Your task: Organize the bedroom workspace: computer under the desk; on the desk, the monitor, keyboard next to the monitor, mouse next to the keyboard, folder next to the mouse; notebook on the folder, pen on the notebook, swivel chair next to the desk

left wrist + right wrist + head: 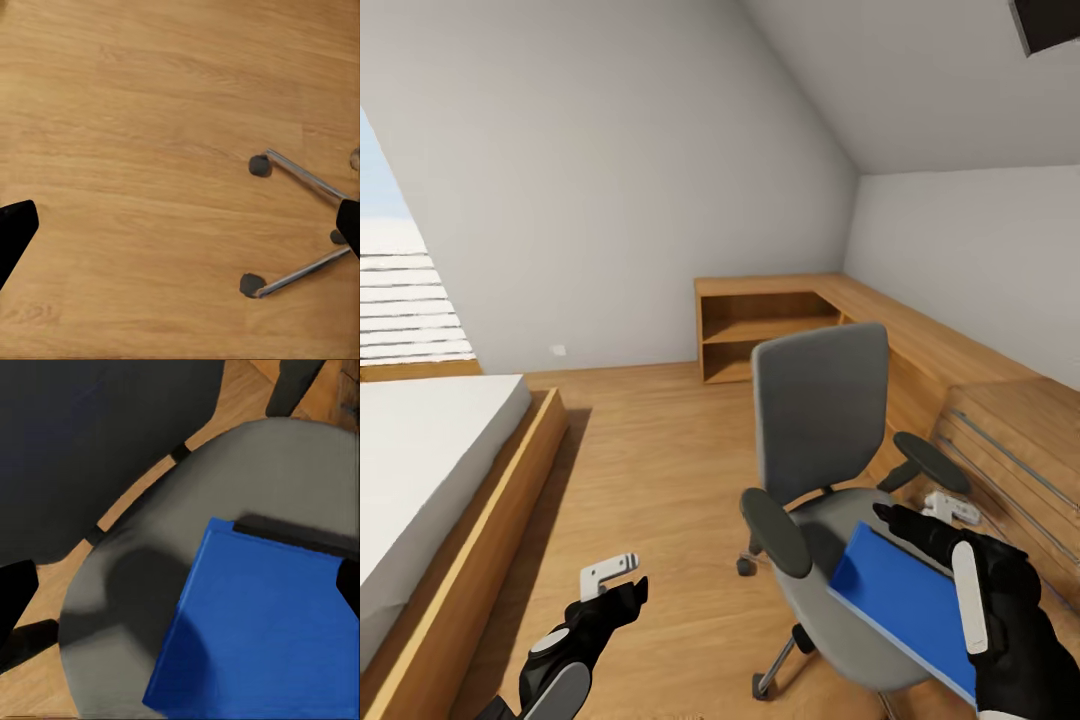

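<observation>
The grey swivel chair [822,410] stands on the wood floor to the right of centre, with its back towards the far wall. The blue folder [900,598] lies on its seat [142,585]; in the right wrist view the folder [262,637] covers the seat's near part. My right gripper [920,515] hovers open just above the folder's far edge, its fingertips [16,589] spread wide and holding nothing. My left gripper [620,582] hangs open and empty over bare floor left of the chair. The left wrist view looks down at the chair's chrome legs and casters [259,165].
A low wood-framed bed [470,500] with a white mattress lines the left side. An open wood shelf unit [760,330] stands at the far wall. A light wood dresser [1010,440] with bar handles is close to the chair's right. Bare floor [650,470] lies between bed and chair.
</observation>
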`<state>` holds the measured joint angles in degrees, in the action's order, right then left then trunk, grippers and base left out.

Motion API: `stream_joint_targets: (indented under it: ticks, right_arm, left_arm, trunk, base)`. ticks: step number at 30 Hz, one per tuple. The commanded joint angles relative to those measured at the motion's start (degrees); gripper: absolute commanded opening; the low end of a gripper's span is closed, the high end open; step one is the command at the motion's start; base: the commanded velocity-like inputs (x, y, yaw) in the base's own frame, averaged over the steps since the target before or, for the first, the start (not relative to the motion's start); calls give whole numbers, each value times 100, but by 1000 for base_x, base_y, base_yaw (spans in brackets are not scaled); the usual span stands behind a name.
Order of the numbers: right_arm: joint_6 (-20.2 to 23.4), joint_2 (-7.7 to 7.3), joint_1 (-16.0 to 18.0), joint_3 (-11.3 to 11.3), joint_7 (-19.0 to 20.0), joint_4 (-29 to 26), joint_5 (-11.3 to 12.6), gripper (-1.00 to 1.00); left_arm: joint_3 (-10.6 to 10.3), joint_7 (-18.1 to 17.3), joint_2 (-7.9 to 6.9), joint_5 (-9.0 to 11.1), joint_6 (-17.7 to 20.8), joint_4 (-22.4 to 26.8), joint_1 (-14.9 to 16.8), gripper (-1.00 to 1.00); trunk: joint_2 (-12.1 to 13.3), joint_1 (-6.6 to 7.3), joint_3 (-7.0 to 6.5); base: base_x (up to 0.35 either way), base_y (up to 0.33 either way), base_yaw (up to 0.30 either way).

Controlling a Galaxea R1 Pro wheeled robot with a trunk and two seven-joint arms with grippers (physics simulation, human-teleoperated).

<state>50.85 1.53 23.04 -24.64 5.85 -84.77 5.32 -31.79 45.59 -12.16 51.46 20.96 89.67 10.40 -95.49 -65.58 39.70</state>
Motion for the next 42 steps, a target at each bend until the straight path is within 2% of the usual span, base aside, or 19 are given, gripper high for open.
stream_joint_targets:
  ticks: [1, 6, 11, 17, 20, 22, 25, 28, 33, 36, 42]
  right_arm:
    - [36, 18, 6, -598, 13, -4, 164, 100]
    - [73, -6, 7, -880, 13, 5, 738, 100]
    - [160, -5, 7, -1023, 13, 32, 1008, 100]
    - [175, -12, 7, -1220, 18, 299, 1103, 100]
    - [175, -20, 6, -1464, 17, 427, 1342, 100]
    - [175, -25, 6, -1536, 16, 476, 1476, 100]
    - [179, -41, 7, -1637, 13, 540, 1798, 100]
    - [186, -47, 7, -1669, 17, 562, 1934, 100]
    - [201, -48, 6, -1705, 19, 564, 1955, 100]
    - [191, -48, 5, -1915, 32, 577, 1961, 100]
    - [191, -86, 7, -2148, 48, 841, 1971, 100]
  left_arm:
    - [-12, 38, -6, 30, 11, 12, 6, 100]
    - [-12, 38, -5, 42, 6, 12, 7, 100]
    - [-12, 42, -5, 51, 5, 15, 6, 100]
    - [-12, 42, -5, 54, 11, 27, 6, 100]
    - [4, 45, -1, 53, 13, 52, 8, 100]
    - [18, 48, 1, 54, 11, 58, 9, 100]
    - [46, 54, 13, 62, 7, 68, 9, 100]
    - [63, 62, 20, 58, -1, 95, 7, 100]
    - [86, 70, 16, 57, -4, 125, 6, 100]
    - [137, 70, 13, 57, -4, 165, 7, 100]
    - [145, 71, 12, 57, -4, 172, 7, 100]
  trunk:
    - [-3, 3, 5]
    - [-3, 3, 5]
    - [-3, 3, 5]
    - [-3, 3, 5]
    - [-3, 3, 5]
    - [-3, 3, 5]
    - [-43, -19, 23]
    - [-164, -85, 77]
    - [-364, -195, 167]
    - [-485, -260, 221]
    - [-725, -392, 328]
  base:
    - [-269, 223, -274]
    - [-268, 227, -289]
    - [-268, 227, -295]
    - [-158, 112, -297]
    - [-34, 23, -298]
    - [-16, 11, -298]
    - [-7, 5, -178]
    - [-2, 1, -53]
    - [0, 0, -8]
    - [0, 0, 0]
    - [0, 0, 0]
